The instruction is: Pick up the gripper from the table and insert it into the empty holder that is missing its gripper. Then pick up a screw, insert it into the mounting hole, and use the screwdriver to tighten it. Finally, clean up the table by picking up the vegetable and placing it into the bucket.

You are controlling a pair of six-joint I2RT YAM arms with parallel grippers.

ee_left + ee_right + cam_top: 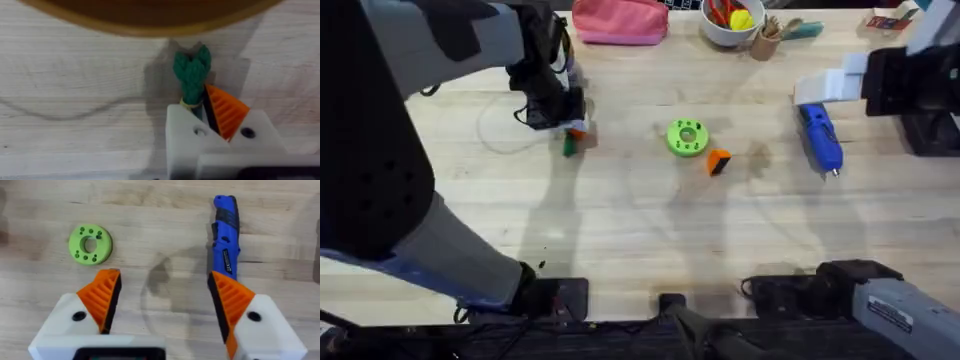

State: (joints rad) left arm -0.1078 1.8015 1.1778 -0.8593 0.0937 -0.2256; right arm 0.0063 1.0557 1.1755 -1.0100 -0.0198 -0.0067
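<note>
Green vegetable [192, 75] is sitting against the left gripper [212, 117], which is missing one finger; right gripper [165, 305] is hanging spread beside the screwdriver [226, 235]. Better fetching the orange gripper [719, 161] first.

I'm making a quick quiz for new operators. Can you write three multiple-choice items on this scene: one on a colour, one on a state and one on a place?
1. What colour is the screwdriver handle?
A red
B blue
C yellow
2. The right tool is:
A shut on the screwdriver
B shut on the disc
C open, holding nothing
3. Where does the loose orange finger lie?
A beside the green disc
B on the screwdriver
C in the right tool

Key:
1 B, the handle is bright blue.
2 C, bare table shows between its spread fingers.
3 A, it lies on the table next to the disc.
</note>
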